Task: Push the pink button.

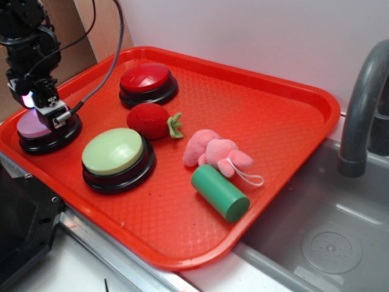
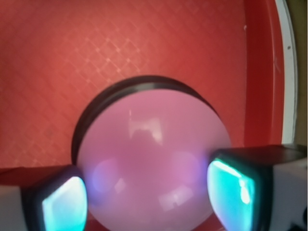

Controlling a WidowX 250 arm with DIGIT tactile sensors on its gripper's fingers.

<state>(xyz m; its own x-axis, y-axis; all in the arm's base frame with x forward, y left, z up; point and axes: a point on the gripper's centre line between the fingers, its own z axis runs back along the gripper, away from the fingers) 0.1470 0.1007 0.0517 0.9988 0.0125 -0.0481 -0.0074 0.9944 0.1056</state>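
Observation:
The pink button (image 1: 31,126), a pale pink-lilac dome on a black round base, sits at the left end of the red tray (image 1: 273,109). My gripper (image 1: 42,109) stands right over it, low on the dome. In the wrist view the dome (image 2: 154,154) fills the middle, and my gripper (image 2: 151,195) hangs over its near part. The two fingers (image 2: 65,204) with glowing teal pads stand wide apart, nothing clamped between them. Whether the fingertips touch the dome I cannot tell.
On the tray are a light-green button (image 1: 115,155), a red button (image 1: 148,82), a red plush strawberry (image 1: 151,120), a pink plush toy (image 1: 216,152) and a green cylinder (image 1: 220,193). A grey sink (image 1: 328,231) and faucet (image 1: 361,103) lie to the right.

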